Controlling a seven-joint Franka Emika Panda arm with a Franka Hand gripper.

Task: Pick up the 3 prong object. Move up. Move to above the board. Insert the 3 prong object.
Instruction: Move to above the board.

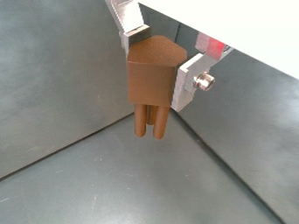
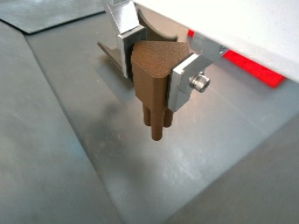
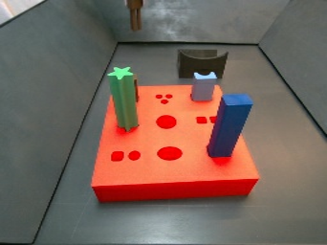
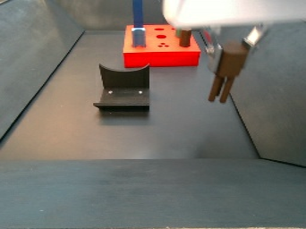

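My gripper [image 4: 227,52] is shut on the 3 prong object [image 4: 223,76], a small brown piece with a blocky top and thin prongs pointing down. Both wrist views show it clamped between the silver fingers [image 1: 191,77], with the object [image 1: 151,77] well above the grey floor and also clear in the other view [image 2: 152,83]. In a side view it hangs at the top edge [image 3: 133,11], beyond the far side of the board. The board [image 3: 143,144] is a flat red block with round and small square holes. It also shows in the other side view [image 4: 162,55], apart from the gripper.
On the board stand a green star-topped post [image 3: 122,98], a tall blue peg [image 3: 230,124] and a small grey-blue piece [image 3: 204,89]. The dark fixture [image 4: 122,88] stands on the floor beside the board, also visible behind it [image 3: 200,63]. Grey walls enclose the floor.
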